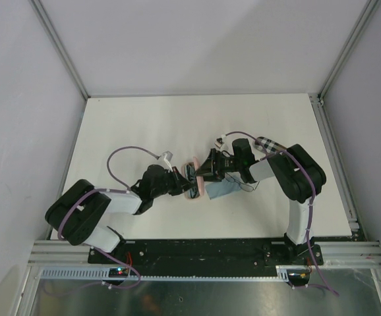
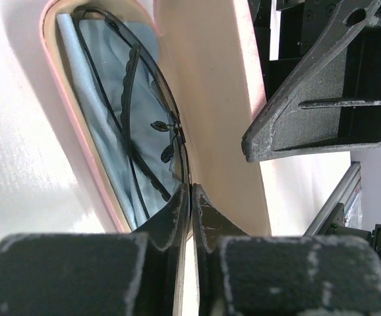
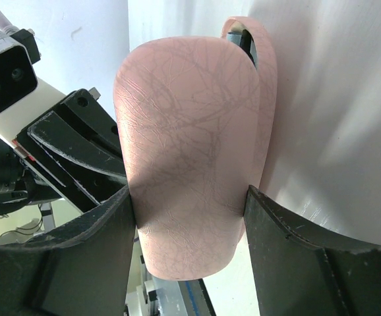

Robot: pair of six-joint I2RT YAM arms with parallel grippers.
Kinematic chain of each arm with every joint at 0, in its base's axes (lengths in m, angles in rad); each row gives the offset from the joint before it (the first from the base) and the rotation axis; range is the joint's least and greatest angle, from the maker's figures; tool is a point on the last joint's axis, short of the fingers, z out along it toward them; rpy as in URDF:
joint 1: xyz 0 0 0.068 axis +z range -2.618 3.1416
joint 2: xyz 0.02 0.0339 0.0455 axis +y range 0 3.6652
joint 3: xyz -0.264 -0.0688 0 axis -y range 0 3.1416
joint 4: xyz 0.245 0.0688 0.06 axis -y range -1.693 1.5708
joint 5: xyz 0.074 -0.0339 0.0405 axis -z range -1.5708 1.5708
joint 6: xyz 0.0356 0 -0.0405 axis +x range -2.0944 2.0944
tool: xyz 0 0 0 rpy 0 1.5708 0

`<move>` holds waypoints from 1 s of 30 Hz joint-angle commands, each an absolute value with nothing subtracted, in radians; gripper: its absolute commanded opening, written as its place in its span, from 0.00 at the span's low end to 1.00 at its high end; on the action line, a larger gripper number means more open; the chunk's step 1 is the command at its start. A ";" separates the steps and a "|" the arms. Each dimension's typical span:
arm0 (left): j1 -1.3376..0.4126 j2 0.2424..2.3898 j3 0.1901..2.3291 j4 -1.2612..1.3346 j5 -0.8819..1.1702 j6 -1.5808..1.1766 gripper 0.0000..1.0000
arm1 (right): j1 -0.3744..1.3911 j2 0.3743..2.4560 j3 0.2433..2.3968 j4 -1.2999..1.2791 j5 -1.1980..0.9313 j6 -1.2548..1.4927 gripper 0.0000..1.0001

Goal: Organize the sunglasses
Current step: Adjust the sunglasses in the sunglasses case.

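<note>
- Both arms meet near the middle of the white counter (image 1: 144, 125), at a pink case (image 3: 184, 151) that stands open.
- Right fingers (image 1: 207, 171): spread wide and pressed against opposite sides of the case's raised pink flap. In the right wrist view the flap fills the gap between them, so the hold looks firm.
- Left fingers (image 1: 182, 182): closed to a sliver. In the left wrist view a thin dark rim runs straight down into the gap between the tips, so they appear pinched on it.
- That rim belongs to the sunglasses (image 2: 134, 99), a dark wire pair with nose pads visible. A second pair, thin wire-framed glasses, can be made out on the cloth right of the case.
- The sunglasses lie inside the open case, in the hollow between its shell and the lifted flap. They rest against light blue fabric (image 2: 105, 112) with a scalloped edge.
- The left fingers reach the case from its left side and the right fingers from its right, with the tips close together across the flap.
- A light blue cloth (image 1: 225, 189) lies flat on the counter just right of the case, partly under the right arm.
- From overhead the case contents are too small to read.
</note>
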State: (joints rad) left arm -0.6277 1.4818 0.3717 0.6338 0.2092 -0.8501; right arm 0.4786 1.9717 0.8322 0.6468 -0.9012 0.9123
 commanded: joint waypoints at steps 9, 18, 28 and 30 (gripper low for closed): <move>-0.607 1.457 0.323 0.557 0.191 -0.844 0.21 | 0.481 1.917 0.873 0.497 -0.816 0.803 0.44; -0.577 1.389 0.304 0.537 0.224 -0.823 0.33 | 0.494 1.896 0.911 0.340 -0.734 0.724 0.43; -0.558 1.341 0.303 0.495 0.244 -0.788 0.39 | 0.522 1.897 0.955 0.214 -0.651 0.670 0.43; -0.557 1.353 0.312 0.494 0.251 -0.782 0.38 | 0.527 1.896 0.961 0.198 -0.639 0.661 0.43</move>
State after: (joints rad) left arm -0.5674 1.3598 0.3065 0.5018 0.2325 -0.8242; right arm 0.5167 1.9087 0.9421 0.3023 -0.7689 0.7525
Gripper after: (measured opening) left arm 0.385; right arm 0.644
